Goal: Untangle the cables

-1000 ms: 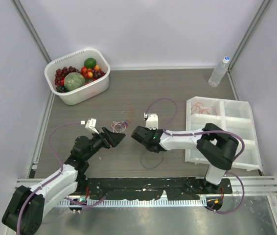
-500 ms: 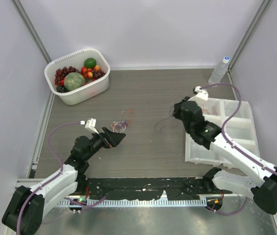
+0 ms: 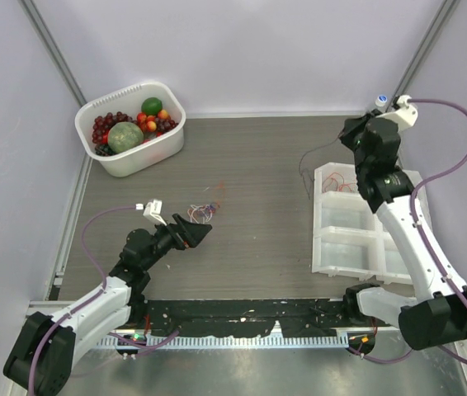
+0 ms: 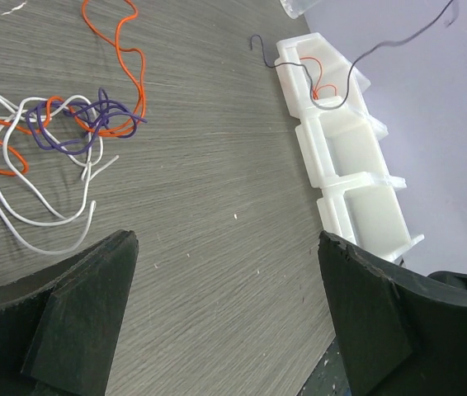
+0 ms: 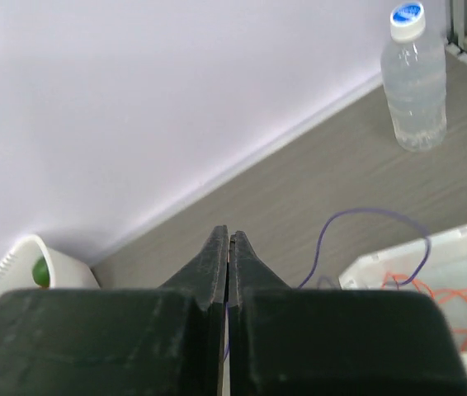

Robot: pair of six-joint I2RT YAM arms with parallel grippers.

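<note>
my left gripper (image 4: 227, 239) hangs low, jaws spread wide, holding nothing, just short of the tangle of cables (image 4: 60, 132) on the grained grey table (image 4: 217, 165). if i close carelessly i could cinch those limp white, orange and purple loops tighter. farther out, above the white plastic tray (image 3: 345, 221), my right gripper (image 5: 228, 235) is pinched on one dark wire (image 3: 303, 169), hair-thin and slick. it could slip free.

Overhead and left wrist share the cables (image 4: 67, 125).
</note>
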